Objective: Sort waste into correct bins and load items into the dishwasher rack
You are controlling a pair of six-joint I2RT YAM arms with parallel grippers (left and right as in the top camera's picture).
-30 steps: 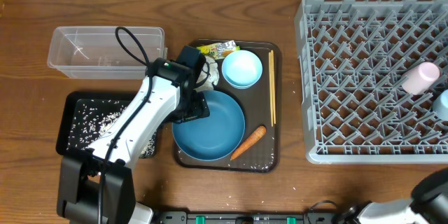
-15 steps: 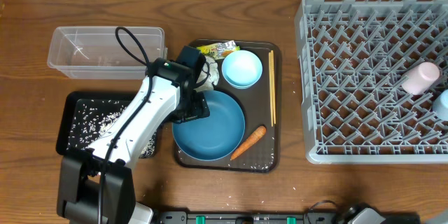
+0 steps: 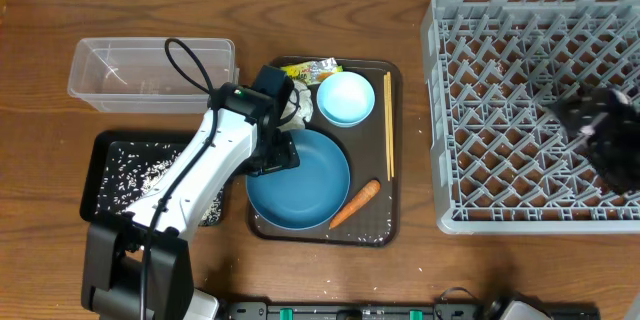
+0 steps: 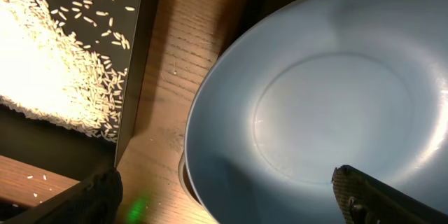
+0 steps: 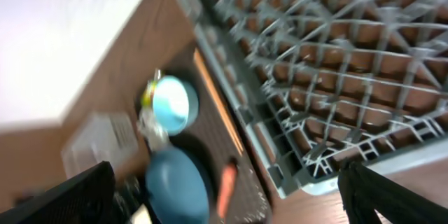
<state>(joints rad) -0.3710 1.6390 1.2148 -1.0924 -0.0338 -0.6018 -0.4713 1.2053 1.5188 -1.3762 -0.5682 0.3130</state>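
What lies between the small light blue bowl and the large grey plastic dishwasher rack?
In the overhead view, thin wooden chopsticks lie along the dark brown serving tray's right side; past it, wooden tabletop reaches the rack.

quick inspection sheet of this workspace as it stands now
surface: wooden table, bare wood where visible
job's things: big blue bowl, small blue bowl, chopsticks, carrot, wrapper and tissue on the brown tray; rice in the black tray; clear tub; rack
clutter: a few loose grains on the brown tray
claws: left claw open over the big bowl's rim; right claw open above the rack
cables: black cable looped at the left arm
surroundings: nothing seen
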